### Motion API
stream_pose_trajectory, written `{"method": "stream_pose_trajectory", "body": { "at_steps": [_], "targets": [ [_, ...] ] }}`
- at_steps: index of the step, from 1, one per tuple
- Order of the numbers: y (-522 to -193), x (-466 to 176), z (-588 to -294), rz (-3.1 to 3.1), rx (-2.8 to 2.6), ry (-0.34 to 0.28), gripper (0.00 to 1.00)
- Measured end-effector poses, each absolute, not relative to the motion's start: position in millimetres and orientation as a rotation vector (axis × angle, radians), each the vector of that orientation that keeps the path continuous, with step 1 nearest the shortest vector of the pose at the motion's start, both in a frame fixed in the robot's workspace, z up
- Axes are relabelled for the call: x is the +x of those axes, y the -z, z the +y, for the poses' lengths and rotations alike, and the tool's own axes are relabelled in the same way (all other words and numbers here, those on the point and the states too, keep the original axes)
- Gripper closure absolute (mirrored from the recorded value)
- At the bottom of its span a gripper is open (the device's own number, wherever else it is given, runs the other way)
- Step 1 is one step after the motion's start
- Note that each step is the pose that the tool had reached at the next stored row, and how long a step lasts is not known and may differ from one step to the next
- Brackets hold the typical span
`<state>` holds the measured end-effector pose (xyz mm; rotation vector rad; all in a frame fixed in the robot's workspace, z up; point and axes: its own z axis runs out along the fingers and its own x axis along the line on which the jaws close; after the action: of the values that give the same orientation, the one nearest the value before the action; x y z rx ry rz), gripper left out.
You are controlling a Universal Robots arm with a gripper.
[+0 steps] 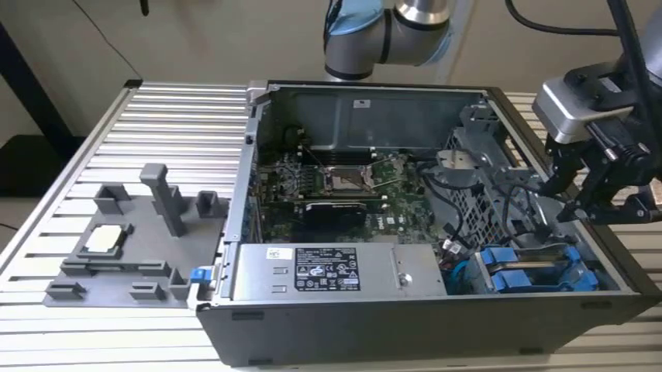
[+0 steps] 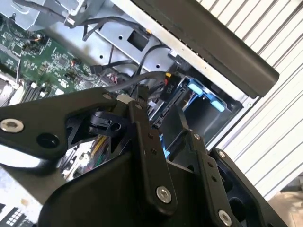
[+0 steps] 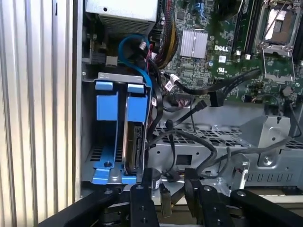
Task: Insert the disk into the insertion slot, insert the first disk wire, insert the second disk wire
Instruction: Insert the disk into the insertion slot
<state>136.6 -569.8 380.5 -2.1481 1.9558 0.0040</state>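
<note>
We judge the disk (image 3: 134, 146) seated in the insertion slot (image 3: 112, 75), just ahead of our hand (image 3: 165, 188); the hand is spread, pinching nothing; the first-wire step is in hand; it calls for gripping a loose black wire (image 3: 189, 142) nearby.

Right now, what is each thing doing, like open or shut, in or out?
computer case, open with its side off.
disk, pushed into the insertion slot.
black wire plug, dangling loose, not in the disk.
hand, close to the disk's end.
</note>
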Motion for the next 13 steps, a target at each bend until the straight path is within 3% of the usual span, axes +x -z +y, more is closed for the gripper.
{"method": "stream_pose_trajectory", "body": {
  "at_steps": [13],
  "targets": [
    [-381.5, 162.7, -569.9, 1.881, -2.216, -0.017, 0.59]
  ]
}}
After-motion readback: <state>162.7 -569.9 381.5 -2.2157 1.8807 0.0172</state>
